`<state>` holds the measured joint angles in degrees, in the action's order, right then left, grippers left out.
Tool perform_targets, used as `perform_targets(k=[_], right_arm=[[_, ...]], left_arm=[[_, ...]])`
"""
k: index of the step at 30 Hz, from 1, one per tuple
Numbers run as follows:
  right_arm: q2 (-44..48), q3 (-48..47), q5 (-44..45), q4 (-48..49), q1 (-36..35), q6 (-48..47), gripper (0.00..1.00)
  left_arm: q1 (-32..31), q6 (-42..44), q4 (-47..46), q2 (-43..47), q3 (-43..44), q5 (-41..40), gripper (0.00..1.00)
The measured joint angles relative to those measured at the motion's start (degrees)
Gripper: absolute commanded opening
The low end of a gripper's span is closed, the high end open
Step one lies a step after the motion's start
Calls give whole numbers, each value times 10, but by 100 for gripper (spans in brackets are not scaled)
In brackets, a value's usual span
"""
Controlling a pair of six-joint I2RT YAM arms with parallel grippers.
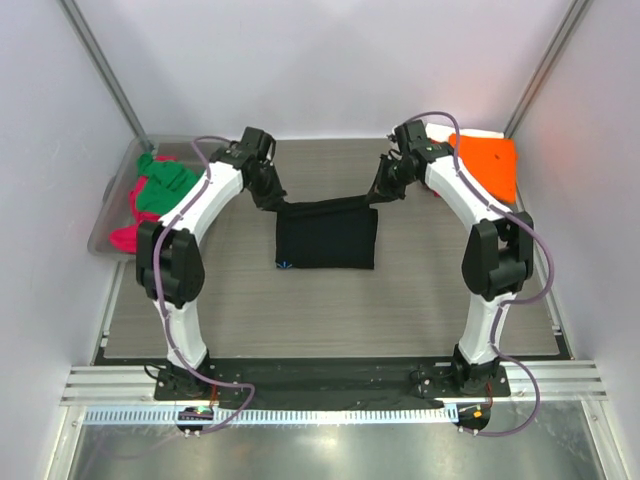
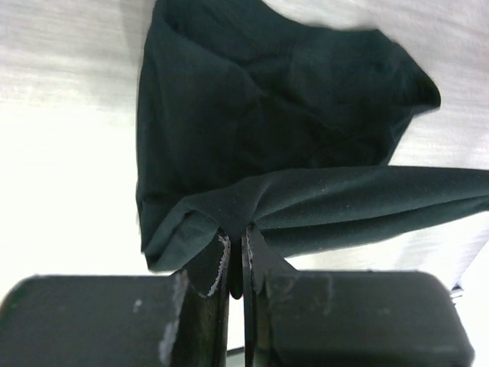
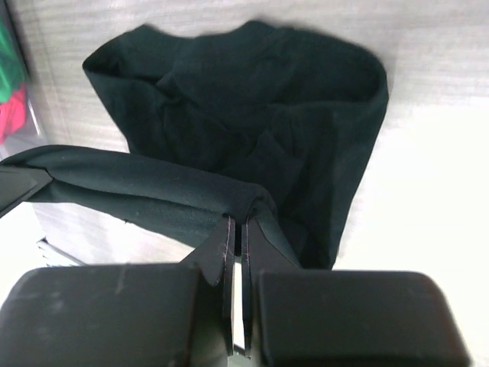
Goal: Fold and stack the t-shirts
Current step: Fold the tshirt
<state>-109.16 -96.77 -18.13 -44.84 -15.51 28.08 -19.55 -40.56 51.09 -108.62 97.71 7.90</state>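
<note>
From above, the black t-shirt [image 1: 327, 238] lies folded in the middle of the grey table [image 1: 440, 295], a small light-blue starburst print [image 1: 283, 265] at its near left corner. Its far edge is lifted into a taut strip between the left gripper [image 1: 270, 203] and the right gripper [image 1: 381, 192], one at each far corner. From this height it is hard to tell how the fingers are set. An orange t-shirt [image 1: 488, 160] sits at the far right. At the far left, a green t-shirt [image 1: 162, 185] and a magenta t-shirt [image 1: 124, 238] lie heaped in a clear plastic bin [image 1: 103, 222]. The left wrist view settles the grip: the left gripper [image 2: 238, 243] has its fingers [image 2: 211, 264] pressed almost together, pinching a bunched fold of the black t-shirt [image 2: 260, 99]. The raised edge runs off to the right, and the rest of the shirt rests on the table below. The right wrist view shows the same for the right gripper [image 3: 238, 229], whose fingers [image 3: 218, 252] are nipped onto a fold of the black t-shirt [image 3: 252, 115], with the strip leading left. A sliver of green t-shirt [image 3: 8, 61] and magenta t-shirt [image 3: 11, 115] shows at its left edge.
</note>
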Motion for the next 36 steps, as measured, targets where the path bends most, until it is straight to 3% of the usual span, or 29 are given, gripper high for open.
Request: perform_targets(k=[7, 10, 11, 12, 14, 15, 17, 20, 24, 31, 36], right_arm=[[-82, -79, 0, -4, 7, -1, 1], [-135, -133, 3, -8, 10, -1, 4], [-158, -160, 5, -12, 11, 0, 22], [-188, -196, 7, -15, 14, 2, 59], [-251, -279, 15, -27, 22, 5, 77], [-282, -323, 16, -29, 28, 9, 82], [-317, -367, 22, -26, 39, 13, 83], [-299, -339, 38, -26, 49, 18, 84], [-184, -197, 60, -7, 39, 18, 83], [38, 33, 30, 89, -67, 35, 73], [42, 117, -24, 182, -92, 70, 56]], left_arm=[[22, 12, 21, -110, 118, 9, 8], [32, 18, 38, -171, 191, 9, 20], [36, 21, 43, -198, 225, 8, 36], [44, 26, 64, -245, 288, 8, 47], [59, 27, 83, -329, 408, 22, 67], [69, 30, 101, -384, 490, 29, 68], [83, 27, 96, -421, 527, 38, 72], [101, 22, 68, -358, 383, 38, 74], [98, 18, 60, -221, 205, 26, 72], [36, 20, 2, -19, 99, 17, 64], [-16, -6, -82, -3, 6, 46, 60]])
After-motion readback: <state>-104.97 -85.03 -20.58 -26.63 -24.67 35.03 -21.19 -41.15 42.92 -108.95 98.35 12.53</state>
